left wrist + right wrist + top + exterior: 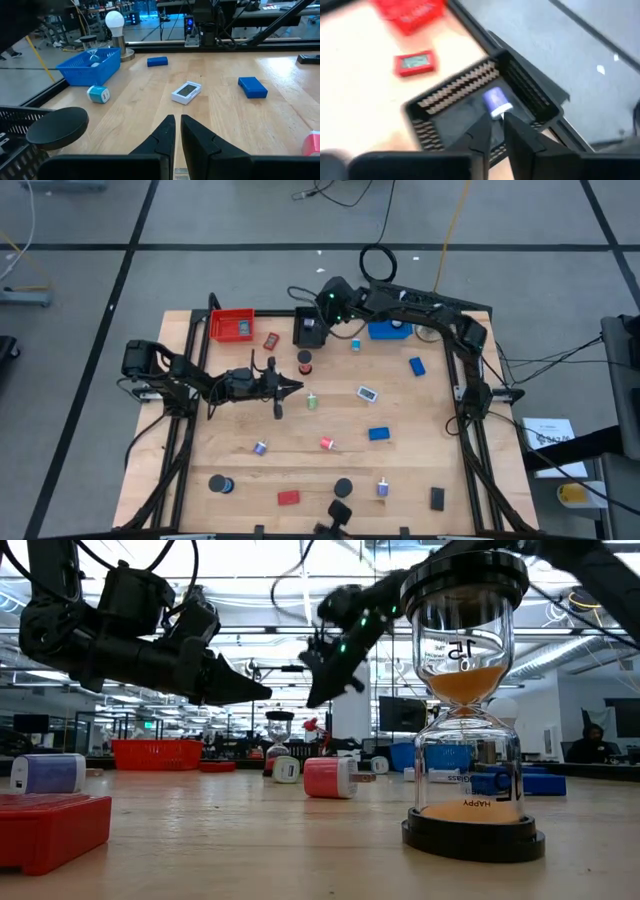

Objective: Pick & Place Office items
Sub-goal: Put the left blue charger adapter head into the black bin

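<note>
Now my right claw [494, 131] hangs over the black tray [520, 80], fingers nearly together, with a small blue-and-white item [496, 101] just past their tips, inside the tray; I cannot tell if I grip it. I would lift straight up, clear of the walls. My left claw [176, 131], pinched together and empty, waits mid-bench [300, 440] among scattered items.

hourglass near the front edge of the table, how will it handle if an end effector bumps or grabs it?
The hourglass stands upright, tall on a small round base, so a high push would probably tip it. Its bulbs look like clear glass: likely fragile and slippery. Once on its side, the round end caps suggest it could roll.
</note>
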Motion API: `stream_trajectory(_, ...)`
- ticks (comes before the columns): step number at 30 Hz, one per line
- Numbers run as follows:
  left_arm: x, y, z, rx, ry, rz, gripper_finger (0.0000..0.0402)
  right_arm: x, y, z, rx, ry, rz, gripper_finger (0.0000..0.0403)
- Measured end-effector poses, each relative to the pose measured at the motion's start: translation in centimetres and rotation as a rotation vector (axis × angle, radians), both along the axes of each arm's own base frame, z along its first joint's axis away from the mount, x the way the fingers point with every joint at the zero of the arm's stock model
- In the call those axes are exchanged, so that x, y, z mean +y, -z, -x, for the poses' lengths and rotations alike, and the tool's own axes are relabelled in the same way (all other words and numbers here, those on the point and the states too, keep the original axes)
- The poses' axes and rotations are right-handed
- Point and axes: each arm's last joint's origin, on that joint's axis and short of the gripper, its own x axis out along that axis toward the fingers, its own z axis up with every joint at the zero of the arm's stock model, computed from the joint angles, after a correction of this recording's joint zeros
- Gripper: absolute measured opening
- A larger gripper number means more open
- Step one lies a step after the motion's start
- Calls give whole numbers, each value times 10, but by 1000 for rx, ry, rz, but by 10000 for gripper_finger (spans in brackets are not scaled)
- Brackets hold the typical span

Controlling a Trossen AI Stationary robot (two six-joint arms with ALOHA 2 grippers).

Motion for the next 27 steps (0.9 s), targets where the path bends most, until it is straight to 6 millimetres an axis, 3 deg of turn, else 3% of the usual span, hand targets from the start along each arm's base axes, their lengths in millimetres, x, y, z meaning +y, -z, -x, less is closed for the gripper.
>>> stream_trajectory(3,0,0,0,0,0,1,37,23,-10,11,-1,-72,44,4)
stream_trajectory(8,-1,0,0,1,4,1,37,61,-18,40,-117,-149,140,8)
stream_trajectory(14,-3,0,0,1,10,1,37,109,2,87,-281,-205,195,3)
stream_trajectory(19,-3,0,0,1,9,-1,37,145,40,122,-441,-260,220,1)
stream_trajectory(27,-3,-4,-4,-22,8,4,37,171,61,162,-563,-285,191,1)
